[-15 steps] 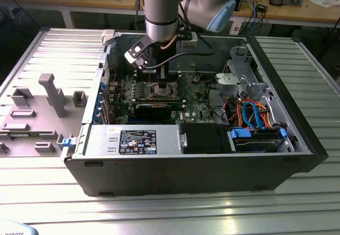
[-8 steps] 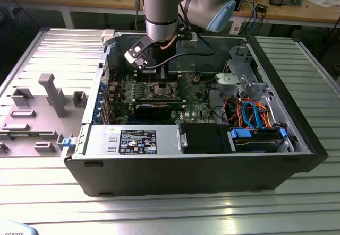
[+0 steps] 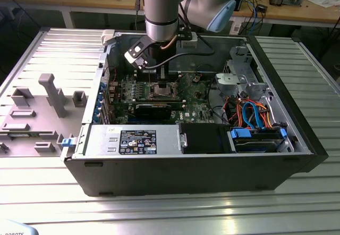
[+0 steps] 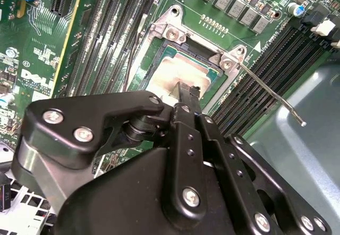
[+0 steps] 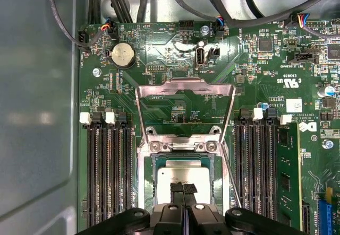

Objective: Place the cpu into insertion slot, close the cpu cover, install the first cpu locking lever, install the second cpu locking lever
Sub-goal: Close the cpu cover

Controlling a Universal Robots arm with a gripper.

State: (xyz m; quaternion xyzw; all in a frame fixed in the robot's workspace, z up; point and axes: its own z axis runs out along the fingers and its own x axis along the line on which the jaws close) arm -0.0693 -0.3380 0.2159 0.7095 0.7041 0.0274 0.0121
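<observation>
Clenched on nothing, the end effector [image 5: 184, 186] is positioned over the cpu [image 5: 183, 172], which is seated in the insertion slot [image 5: 180, 146]; the cpu cover [image 5: 185, 89] is swung open and one locking lever [image 4: 268, 91] is raised.

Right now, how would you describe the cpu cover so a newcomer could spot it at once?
On the green motherboard, find the two banks of long black memory slots. Between them sits the insertion slot holding the cpu; the cpu cover is swung open off it, toward the coin battery. It is the only thin shiny silver frame with a cut-out middle.
</observation>
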